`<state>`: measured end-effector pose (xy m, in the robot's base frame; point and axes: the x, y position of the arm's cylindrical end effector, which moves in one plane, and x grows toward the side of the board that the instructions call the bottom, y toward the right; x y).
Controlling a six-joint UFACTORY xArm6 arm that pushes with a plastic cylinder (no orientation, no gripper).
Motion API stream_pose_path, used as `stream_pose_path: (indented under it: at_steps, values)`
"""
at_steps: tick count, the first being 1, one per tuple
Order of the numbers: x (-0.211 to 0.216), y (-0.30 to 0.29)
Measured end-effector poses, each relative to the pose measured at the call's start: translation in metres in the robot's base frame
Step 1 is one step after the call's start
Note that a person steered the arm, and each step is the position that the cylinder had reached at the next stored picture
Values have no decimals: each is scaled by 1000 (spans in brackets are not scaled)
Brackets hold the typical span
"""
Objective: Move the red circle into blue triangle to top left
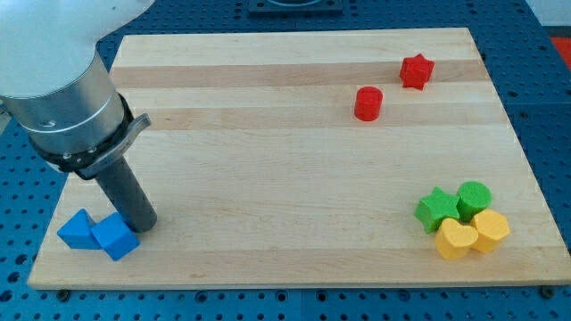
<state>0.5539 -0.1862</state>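
The red circle [368,103] stands at the upper right of the wooden board. The blue triangle [78,231] lies at the board's lower left corner, touching a blue cube [115,236] on its right. My tip [141,226] rests on the board just right of the blue cube, at its upper right edge, far from the red circle.
A red star [416,71] sits up and right of the red circle. At the lower right, a green star [436,209], a green circle [474,199], a yellow heart [456,239] and a yellow hexagon [490,230] are clustered. The board's edges [294,283] drop to a blue table.
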Motion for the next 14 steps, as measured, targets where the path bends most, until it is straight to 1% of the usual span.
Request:
stream_pose_path:
  at_steps: [1,2,4,5,6,7,8,10,12,13,14]
  values:
    - [-18,33]
    - [-56,115]
    - [-123,336]
    - [-161,419]
    - [-185,421]
    - [-185,380]
    - [-185,316]
    - [-185,158]
    - [-182,-17]
    - [-177,-39]
    - [-208,-4]
